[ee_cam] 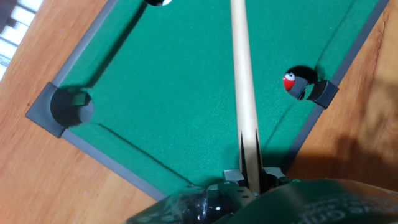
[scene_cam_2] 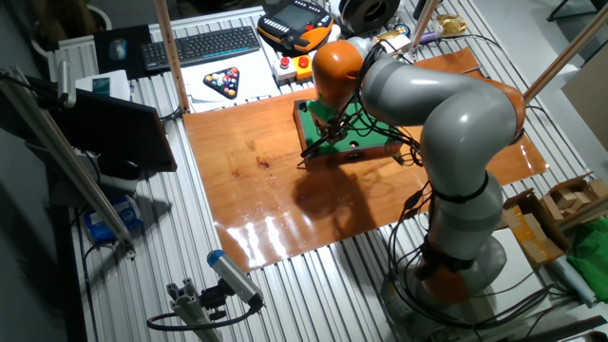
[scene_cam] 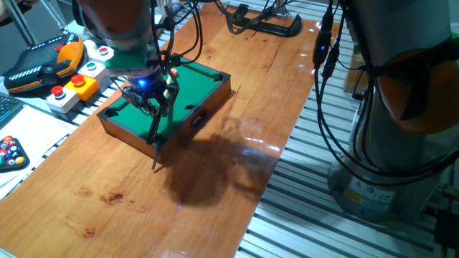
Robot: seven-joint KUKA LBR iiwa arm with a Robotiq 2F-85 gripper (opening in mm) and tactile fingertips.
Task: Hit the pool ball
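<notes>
The miniature green-felt pool table [scene_cam: 188, 92] stands on the wooden board; it also shows in the other fixed view [scene_cam_2: 378, 141]. My gripper [scene_cam: 150, 97] hangs over its felt, shut on a thin wooden cue stick [scene_cam: 155, 140] that slants down past the table's near rail. In the hand view the gripper [ee_cam: 250, 177] clamps the cue stick [ee_cam: 242, 81], which runs straight up the felt [ee_cam: 168, 93]; its far end is out of frame. The pool ball [ee_cam: 289, 81], glossy red with a white spot, sits at the side pocket on the right rail, to the right of the cue and apart from it.
Red push-button boxes [scene_cam: 72, 87] and an orange teach pendant [scene_cam: 43, 63] lie left of the table. Racked numbered balls [scene_cam: 11, 154] sit at the left edge. A black clamp [scene_cam: 265, 26] is at the board's far end. A corner pocket [ee_cam: 69, 106] shows on the left.
</notes>
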